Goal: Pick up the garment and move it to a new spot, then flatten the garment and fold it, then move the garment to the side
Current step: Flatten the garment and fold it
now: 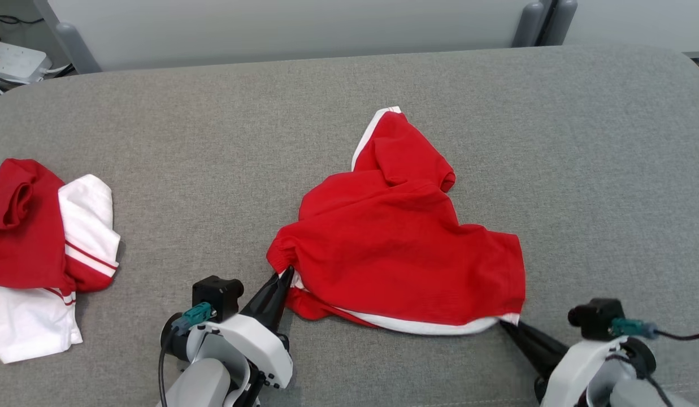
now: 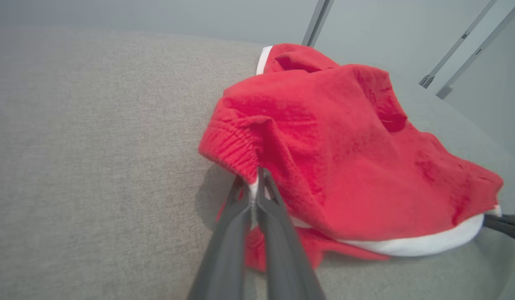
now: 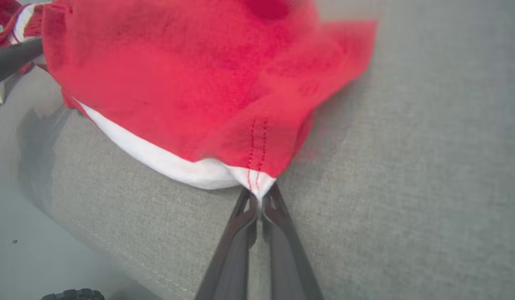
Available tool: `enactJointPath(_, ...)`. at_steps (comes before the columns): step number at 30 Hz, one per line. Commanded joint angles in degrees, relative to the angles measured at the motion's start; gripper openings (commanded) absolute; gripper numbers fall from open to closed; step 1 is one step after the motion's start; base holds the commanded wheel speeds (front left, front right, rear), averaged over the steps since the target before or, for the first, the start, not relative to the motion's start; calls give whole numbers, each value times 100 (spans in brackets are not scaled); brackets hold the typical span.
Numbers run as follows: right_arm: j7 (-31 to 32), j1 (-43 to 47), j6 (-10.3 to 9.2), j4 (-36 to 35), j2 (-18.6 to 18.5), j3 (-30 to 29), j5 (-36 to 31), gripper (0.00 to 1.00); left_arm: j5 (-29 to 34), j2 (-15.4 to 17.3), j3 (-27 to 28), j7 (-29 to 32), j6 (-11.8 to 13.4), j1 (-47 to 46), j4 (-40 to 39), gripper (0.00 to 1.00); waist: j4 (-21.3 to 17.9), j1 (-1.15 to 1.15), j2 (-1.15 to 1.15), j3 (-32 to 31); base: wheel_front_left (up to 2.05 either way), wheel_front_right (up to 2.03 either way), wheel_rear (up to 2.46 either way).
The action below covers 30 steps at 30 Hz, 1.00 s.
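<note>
The garment (image 1: 400,237) is red with a white hem band and lies crumpled in the middle of the grey padded table (image 1: 581,141). My left gripper (image 1: 286,273) is shut on the garment's near left corner by the ribbed edge, seen close in the left wrist view (image 2: 256,177). At the near right corner my right gripper (image 1: 506,323) is shut on the white hem tip, and the right wrist view shows the garment (image 3: 199,79) pinched between the fingertips of this gripper (image 3: 260,199). The hem (image 2: 428,243) hangs between both grips.
A second red and white garment (image 1: 41,249) lies bunched at the table's left edge. Beyond the far edge stand grey posts (image 1: 530,22) and a pale wall. Bare grey surface lies on the right and at the back.
</note>
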Motion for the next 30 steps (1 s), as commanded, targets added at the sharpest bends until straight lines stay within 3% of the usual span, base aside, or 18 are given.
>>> enactJointPath(1,-77,-86,23,-220,-148,-286,34,0,49,99,211,-34,-40,-103,-165,0,4,0,0,-26,0,0,0)
enactJointPath(6,-77,-155,23,-867,-236,-1124,12,0,-16,224,247,-34,-40,-224,-321,0,18,0,0,-98,0,0,0)
enactJointPath(11,-77,-543,23,-1150,-235,-1463,-150,0,-440,483,-14,1,-41,-668,-287,0,61,0,0,-146,0,0,0)
enactJointPath(21,-77,-1934,23,-530,269,-1717,-236,0,-1915,1279,-567,879,-41,-2394,-450,0,168,0,0,79,0,0,0)
enactJointPath(26,-77,-2905,23,-123,631,-2216,-225,0,-2684,1601,-420,778,-41,-3444,-427,0,146,0,0,144,0,0,0)
enactJointPath(30,-76,-2940,23,-146,669,-2126,20,0,-3074,1680,-538,894,-41,-3433,-460,0,154,0,0,97,0,0,0)
